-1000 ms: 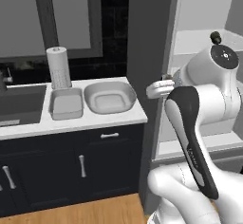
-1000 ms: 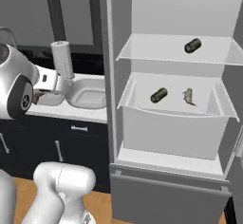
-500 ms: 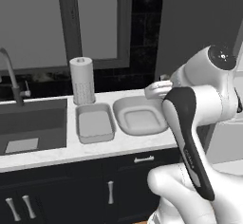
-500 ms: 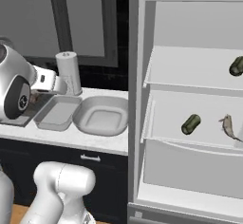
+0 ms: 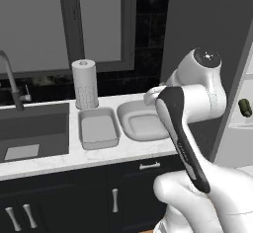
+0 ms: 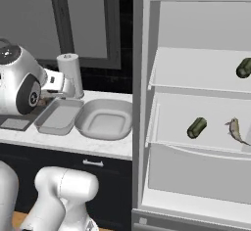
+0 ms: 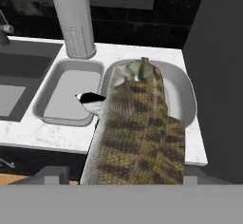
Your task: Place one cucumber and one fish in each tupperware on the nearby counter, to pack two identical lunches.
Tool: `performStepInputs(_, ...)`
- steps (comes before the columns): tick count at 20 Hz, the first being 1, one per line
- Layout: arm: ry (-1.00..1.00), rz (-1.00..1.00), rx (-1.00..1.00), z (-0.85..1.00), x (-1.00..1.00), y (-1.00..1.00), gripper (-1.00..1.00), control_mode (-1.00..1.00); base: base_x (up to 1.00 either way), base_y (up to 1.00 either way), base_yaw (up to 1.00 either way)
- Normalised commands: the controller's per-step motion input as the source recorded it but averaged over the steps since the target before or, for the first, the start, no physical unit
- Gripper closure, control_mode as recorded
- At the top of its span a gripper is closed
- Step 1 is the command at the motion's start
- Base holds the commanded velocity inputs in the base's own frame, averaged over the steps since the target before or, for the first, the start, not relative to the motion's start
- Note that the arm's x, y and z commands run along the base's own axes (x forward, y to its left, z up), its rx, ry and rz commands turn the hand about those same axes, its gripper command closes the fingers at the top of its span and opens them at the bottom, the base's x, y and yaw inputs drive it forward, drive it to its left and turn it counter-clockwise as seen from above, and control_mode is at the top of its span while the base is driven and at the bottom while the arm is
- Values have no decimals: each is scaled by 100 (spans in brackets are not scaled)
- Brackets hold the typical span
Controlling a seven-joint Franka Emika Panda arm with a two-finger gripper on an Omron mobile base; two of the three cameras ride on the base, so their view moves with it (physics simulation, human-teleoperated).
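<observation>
Two grey containers wait on the counter (image 5: 59,158).
Clamped in the gripper (image 7: 128,171), a fish (image 7: 135,133) hangs in front of the round dish (image 7: 182,92), beside the narrow tray (image 7: 66,92).

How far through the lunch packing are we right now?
Nothing is packed yet: the rectangular tray and the rounded dish on the counter both look empty. In hand: the gripper holds a fish over the counter, in front of the dish. Left: set it down, then fetch the second fish and the two cucumbers from the fridge shelves.
</observation>
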Motion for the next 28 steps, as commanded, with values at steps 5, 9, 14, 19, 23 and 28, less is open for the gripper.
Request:
performStepInputs(5,13,1,-9,-72,95,2,100,-100,0,0,0)
performStepInputs(9,3,4,-2,-66,91,0,100,-100,0,0,0)
performStepInputs(14,0,4,0,-67,87,0,100,-100,0,0,0)
performStepInputs(19,0,0,-1,-50,65,0,100,-100,0,0,0)
performStepInputs(23,1,0,-2,-32,38,0,100,-100,0,0,0)
performStepInputs(28,10,-3,0,-16,16,-13,100,-100,0,0,0)
